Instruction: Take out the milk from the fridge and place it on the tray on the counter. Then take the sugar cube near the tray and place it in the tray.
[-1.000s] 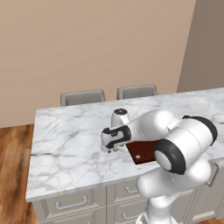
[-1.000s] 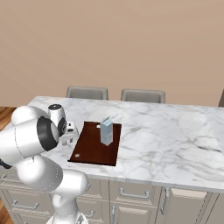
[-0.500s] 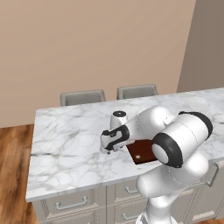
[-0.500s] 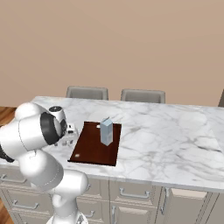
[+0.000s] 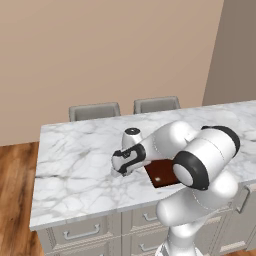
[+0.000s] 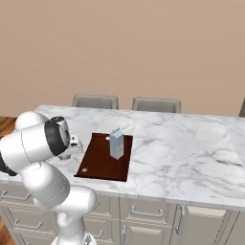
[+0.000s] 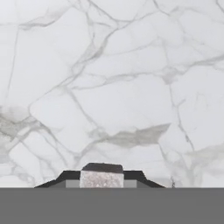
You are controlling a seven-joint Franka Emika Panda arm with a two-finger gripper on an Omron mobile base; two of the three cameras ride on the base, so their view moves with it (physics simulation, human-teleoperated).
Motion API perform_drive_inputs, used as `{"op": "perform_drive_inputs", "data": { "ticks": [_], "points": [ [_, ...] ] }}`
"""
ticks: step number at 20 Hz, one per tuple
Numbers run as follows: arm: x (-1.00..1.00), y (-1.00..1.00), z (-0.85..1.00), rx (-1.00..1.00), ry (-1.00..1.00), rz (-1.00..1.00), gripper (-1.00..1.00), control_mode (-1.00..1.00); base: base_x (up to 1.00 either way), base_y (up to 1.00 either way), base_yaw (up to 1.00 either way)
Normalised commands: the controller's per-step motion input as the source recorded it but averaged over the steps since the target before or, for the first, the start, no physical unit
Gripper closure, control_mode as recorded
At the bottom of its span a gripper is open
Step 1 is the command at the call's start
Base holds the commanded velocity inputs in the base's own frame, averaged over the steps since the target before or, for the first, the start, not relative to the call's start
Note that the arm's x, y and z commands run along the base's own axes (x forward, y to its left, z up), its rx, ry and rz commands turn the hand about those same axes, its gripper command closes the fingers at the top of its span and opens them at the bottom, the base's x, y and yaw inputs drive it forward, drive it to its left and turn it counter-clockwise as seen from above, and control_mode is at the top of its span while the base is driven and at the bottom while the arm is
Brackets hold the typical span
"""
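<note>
End effector: lowered onto the marble, fingers pressed against both sides of the sugar cube.
Sugar cube: on the tabletop, just beside the tray's left long side, toward the front edge.
Milk: upright on the tray, near the middle of its right side.
Tray: flat on the tabletop, close to the front edge.

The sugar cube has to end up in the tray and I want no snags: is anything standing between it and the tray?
Nothing visible does. The sugar cube sits between the gripper tips over the bare counter beside the tray; the milk stands near the middle of the tray's right side.
</note>
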Motion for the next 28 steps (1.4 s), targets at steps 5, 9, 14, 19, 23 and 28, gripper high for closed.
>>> {"op": "perform_drive_inputs", "data": {
  "ticks": [5, 9, 14, 19, 23, 28],
  "points": [
    [-0.02, 0.01, -0.05, 0.00, 0.00, 0.00, 1.00, -1.00, 0.00, 0.00, 0.00],
    [-0.21, 0.00, 0.44, 0.00, 0.00, -0.06, 1.00, -1.00, 0.00, 0.00, 0.00],
    [-0.18, -0.49, 0.79, 0.00, -0.01, -0.02, 1.00, -1.00, 0.00, 0.00, 0.00],
    [-0.27, -0.85, 0.30, 0.01, -0.02, -0.22, 1.00, -1.00, 0.00, 0.00, 0.00],
    [0.00, -0.74, 0.00, 0.00, 0.00, -0.25, 1.00, -1.00, 0.00, 0.00, 0.00],
    [0.32, -0.42, -0.06, 0.00, 0.01, -0.10, 1.00, -1.00, 0.00, 0.00, 0.00]
  ]
}}
